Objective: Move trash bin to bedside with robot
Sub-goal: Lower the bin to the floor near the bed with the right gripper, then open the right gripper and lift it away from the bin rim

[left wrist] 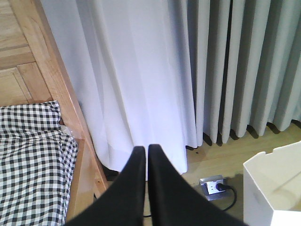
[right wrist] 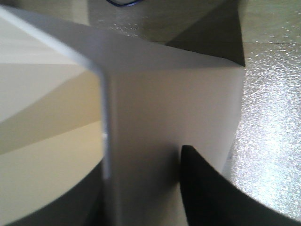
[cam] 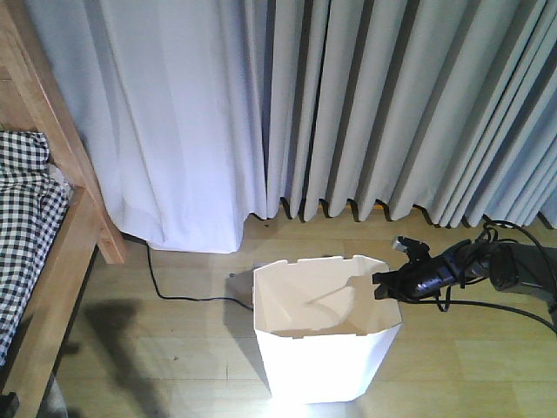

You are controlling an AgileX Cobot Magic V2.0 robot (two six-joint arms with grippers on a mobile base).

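The white trash bin [cam: 322, 348] stands on the wooden floor before the curtains, its cream inside showing. It also shows at the lower right of the left wrist view [left wrist: 277, 188] and fills the right wrist view [right wrist: 178, 94]. My right gripper [cam: 381, 286] is at the bin's right rim. In the right wrist view the right gripper [right wrist: 141, 157] is open, one finger inside the wall and one outside. The bed frame [cam: 61, 261] with checked bedding [cam: 26, 200] is at the left, a little apart from the bin. My left gripper [left wrist: 146, 148] is shut and empty, aimed at the curtain beside the bed frame [left wrist: 70, 108].
Pale curtains [cam: 348, 104] hang to the floor behind the bin. A floor socket [left wrist: 214, 186] with a plugged black cord [cam: 174, 292] lies between the bed and the bin. The right arm's cables [cam: 513, 261] trail at the right.
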